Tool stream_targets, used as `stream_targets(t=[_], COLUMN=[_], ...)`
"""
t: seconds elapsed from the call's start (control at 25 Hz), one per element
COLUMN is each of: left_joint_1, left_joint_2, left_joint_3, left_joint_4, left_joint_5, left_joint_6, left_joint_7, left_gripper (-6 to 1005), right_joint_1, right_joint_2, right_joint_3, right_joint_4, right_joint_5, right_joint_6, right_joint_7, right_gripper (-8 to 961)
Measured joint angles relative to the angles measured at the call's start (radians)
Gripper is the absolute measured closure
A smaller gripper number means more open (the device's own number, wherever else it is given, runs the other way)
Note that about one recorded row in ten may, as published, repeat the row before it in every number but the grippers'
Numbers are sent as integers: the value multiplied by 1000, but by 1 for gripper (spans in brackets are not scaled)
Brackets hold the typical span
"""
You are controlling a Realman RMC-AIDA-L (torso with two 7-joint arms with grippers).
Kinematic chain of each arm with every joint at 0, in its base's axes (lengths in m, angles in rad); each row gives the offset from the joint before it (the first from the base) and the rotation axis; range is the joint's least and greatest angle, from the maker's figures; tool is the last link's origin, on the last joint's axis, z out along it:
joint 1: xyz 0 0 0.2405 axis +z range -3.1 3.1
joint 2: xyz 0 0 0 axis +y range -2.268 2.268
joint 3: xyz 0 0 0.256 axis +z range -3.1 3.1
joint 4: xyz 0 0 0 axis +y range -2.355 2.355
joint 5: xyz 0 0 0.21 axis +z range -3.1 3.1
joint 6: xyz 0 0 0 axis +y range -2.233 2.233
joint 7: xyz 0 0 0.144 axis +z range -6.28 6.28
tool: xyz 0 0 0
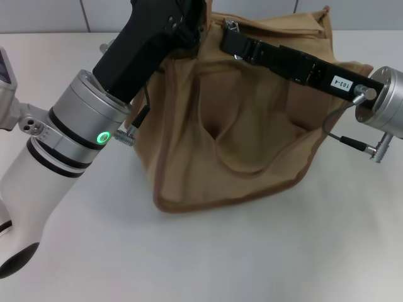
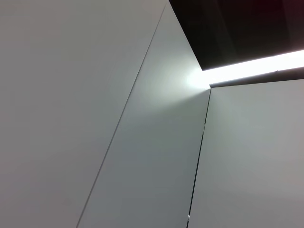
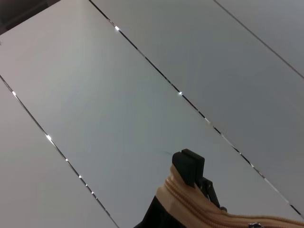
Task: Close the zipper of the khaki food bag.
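Standing on a white table (image 1: 208, 258), the khaki food bag (image 1: 245, 145) is seen from the head view with its front pocket and a brown strap handle (image 1: 242, 165) facing the camera. Both arms are brought in over the bag's top edge. The left gripper (image 1: 189, 28) is set at the bag's top left corner, where its black housing covers the fabric; its fingers are nearly closed. The right gripper (image 1: 232, 33) is reached across the bag's top from the right, and its black fingers end by a small silver metal piece at the top edge, near the left gripper. Whether anything is clamped between them cannot be told.

In the right wrist view, a stretch of the zipper (image 3: 209, 211) is shown, khaki teeth running along a tan tape, with a black fingertip (image 3: 189, 167) touching its end. A pale panelled wall (image 3: 142, 95) fills the space behind the bag. Only wall panels (image 2: 95, 118) and a lit strip are shown in the left wrist view.
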Motion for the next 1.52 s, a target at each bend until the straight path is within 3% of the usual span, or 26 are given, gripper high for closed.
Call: stream_targets(t=[0.6, 1.08, 1.52], left_joint_1=[1, 1, 1], left_joint_2=[0, 0, 0], left_joint_3=[0, 2, 0], left_joint_4=[-2, -2, 0], left_joint_5=[0, 0, 0], left_joint_6=[-1, 0, 0], left_joint_7=[0, 0, 0], left_gripper=[860, 855, 850], right_joint_1=[-3, -5, -7], right_joint_2=[0, 0, 0], right_joint_3=[0, -8, -2], right_joint_4=[0, 1, 1], right_joint_5=[0, 25, 26], right_joint_6=[13, 45, 47], right_joint_7=[1, -2, -6], right_gripper=[255, 531, 564])
